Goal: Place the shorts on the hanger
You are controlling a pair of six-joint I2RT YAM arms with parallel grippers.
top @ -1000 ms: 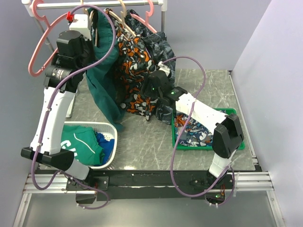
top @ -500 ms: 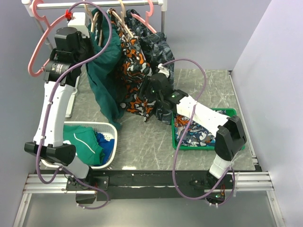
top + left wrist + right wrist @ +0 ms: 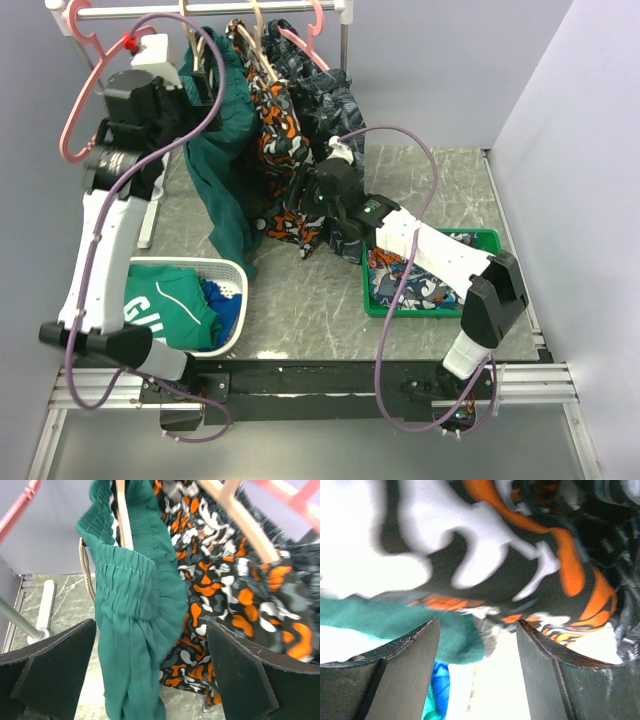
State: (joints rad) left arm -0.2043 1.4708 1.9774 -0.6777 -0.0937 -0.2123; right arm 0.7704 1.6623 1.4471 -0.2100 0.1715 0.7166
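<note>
The dark teal shorts [image 3: 225, 160] hang long and bunched from the tan hanger [image 3: 205, 45] on the rail. In the left wrist view the hanger's arm [image 3: 123, 517] runs through the shorts' gathered waistband [image 3: 125, 585]. My left gripper [image 3: 151, 645] is open, and its wide jaws stand either side of the hanging fabric without pinching it; from above the left gripper [image 3: 200, 92] sits just left of the shorts. My right gripper [image 3: 320, 172] is open and empty [image 3: 476, 640], just below the orange camouflage shorts [image 3: 520, 555].
Orange camouflage shorts [image 3: 280, 140] and grey camouflage shorts [image 3: 340, 100] hang right of the teal pair. Pink hangers [image 3: 85, 110] hang on the rail [image 3: 330, 8]. A white basket [image 3: 235, 275] holds a green lettered garment. A green tray [image 3: 487, 238] holds patterned clothes.
My left gripper has opened and let go, staying about where it was. The shorts now hang free on the hanger. My right gripper has edged slightly left.
</note>
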